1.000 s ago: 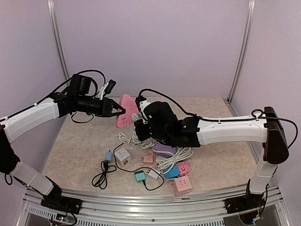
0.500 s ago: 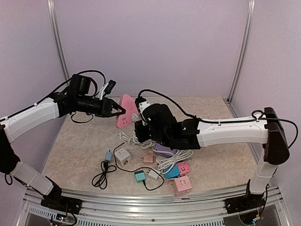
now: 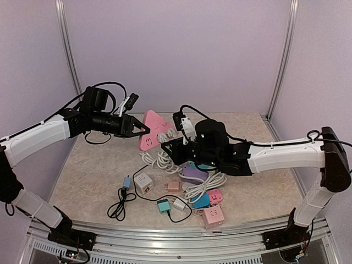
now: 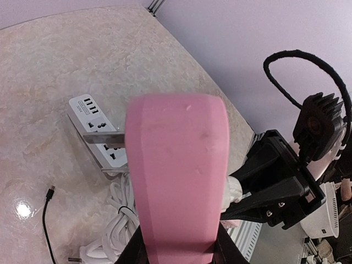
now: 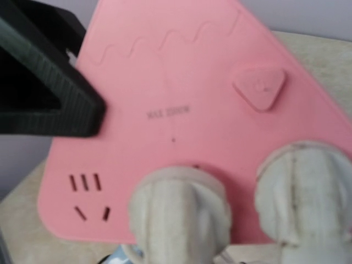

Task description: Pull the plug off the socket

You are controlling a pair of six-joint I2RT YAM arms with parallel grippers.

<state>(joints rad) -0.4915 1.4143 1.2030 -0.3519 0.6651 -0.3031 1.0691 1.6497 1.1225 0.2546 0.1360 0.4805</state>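
**Pink socket held aloft between both arms, white plug pinched at its face**

The table [image 3: 93,165] is walled on three sides, with a rail along its near edge. Bare surface shows along its left side and far right. The pink socket [image 3: 151,129], a rounded triangle, hangs tilted above the back-centre of the table, apart from the walls. The left gripper [image 3: 137,128] is clamped on the socket's left edge. The right gripper [image 3: 169,145] reaches in from the right, its fingers closed on a white plug [image 4: 232,191] just beside the socket's face. The pictures do not show whether the prongs are seated. A white power strip [image 4: 96,135] lies on the table under the socket. Coiled white cord [image 3: 157,160] sits below. Small adapters crowd the front centre: a purple one [image 3: 192,173], a white cube [image 3: 143,181] and a pink cube [image 3: 213,215]. A black cable [image 3: 121,206] lies near the rail.
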